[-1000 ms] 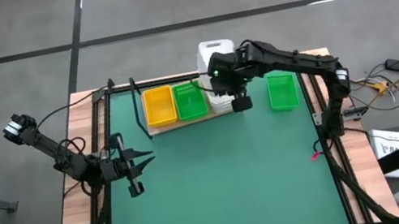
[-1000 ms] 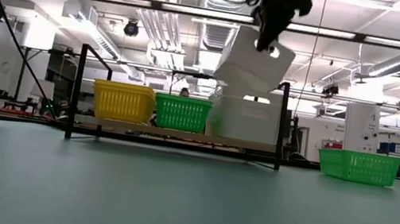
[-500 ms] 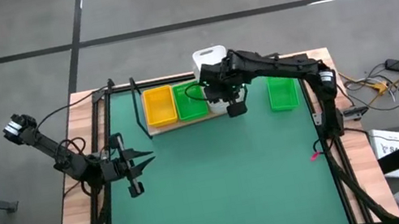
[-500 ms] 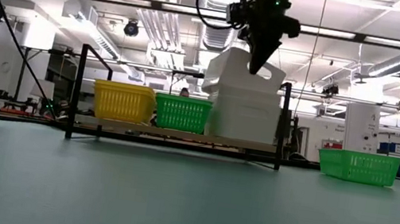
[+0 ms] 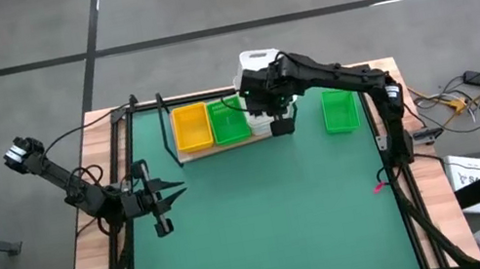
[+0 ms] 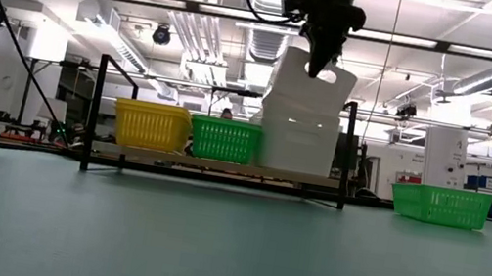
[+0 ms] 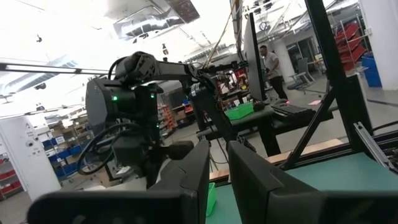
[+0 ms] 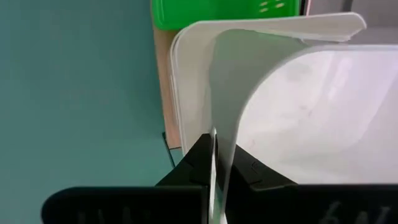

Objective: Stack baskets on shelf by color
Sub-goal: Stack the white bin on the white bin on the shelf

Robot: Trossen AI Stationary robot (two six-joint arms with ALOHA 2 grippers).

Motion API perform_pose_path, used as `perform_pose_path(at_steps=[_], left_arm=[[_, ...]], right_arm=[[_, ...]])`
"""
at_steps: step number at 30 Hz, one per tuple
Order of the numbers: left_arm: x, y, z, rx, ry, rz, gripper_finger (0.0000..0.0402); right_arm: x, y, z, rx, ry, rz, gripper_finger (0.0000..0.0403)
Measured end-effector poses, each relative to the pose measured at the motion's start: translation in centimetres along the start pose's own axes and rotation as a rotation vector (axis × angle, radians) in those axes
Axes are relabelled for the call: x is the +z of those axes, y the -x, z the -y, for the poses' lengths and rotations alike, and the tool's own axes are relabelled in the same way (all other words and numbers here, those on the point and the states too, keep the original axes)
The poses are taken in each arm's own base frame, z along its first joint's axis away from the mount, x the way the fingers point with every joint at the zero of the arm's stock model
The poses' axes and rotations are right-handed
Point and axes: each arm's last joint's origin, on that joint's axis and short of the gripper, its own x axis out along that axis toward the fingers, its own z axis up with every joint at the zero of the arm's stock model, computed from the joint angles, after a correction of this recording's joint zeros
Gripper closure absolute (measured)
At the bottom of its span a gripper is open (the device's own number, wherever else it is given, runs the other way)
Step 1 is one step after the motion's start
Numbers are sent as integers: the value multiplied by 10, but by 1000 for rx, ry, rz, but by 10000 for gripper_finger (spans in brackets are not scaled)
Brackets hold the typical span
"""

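Step in hand: a white basket (image 6: 309, 81) is being nested, tilted, into the white stack (image 6: 297, 141) at the shelf's right end, judging by its slanted pose above that stack.

Right gripper (image 6: 320, 69): it is held over the shelf (image 5: 223, 148), and its fingers (image 8: 200, 163) are clenched on the rim wall of the tilted white basket, as the right wrist view shows.

Held basket: its lower edge appears to be partly seated in the stack beneath, with the upper side raised; whether it touches all round cannot be told from the low view.

Shelf contents: a yellow basket stack (image 6: 151, 125) is set at the left, a green basket stack (image 6: 224, 140) in the middle, the white stack on the right, each just beside the next.

Loose green basket (image 5: 339, 109): it is left on the green mat (image 5: 267, 229) to the right of the shelf, well apart from the green stack.

Left gripper (image 5: 164, 199): it is parked near the mat's left edge, with its fingers nearly shut and nothing held.

Next move: the white basket would need to be levelled and lowered until it sits flush, then the grip released. After that, the loose green basket would have to be fetched.

Risk: a tilted basket may jam against the rim below or push the stack along the board.
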Motion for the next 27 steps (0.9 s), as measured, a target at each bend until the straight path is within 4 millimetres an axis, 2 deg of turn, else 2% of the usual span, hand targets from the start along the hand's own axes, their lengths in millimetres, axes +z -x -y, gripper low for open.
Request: perform_pose_path(at_steps=[16, 27], left_arm=[[0, 0, 0, 0, 0, 0, 357], [0, 0, 0, 0, 0, 0, 357]], right_arm=[[3, -18, -3, 16, 1, -13, 394], [13, -43, -4, 35, 9, -57, 391]])
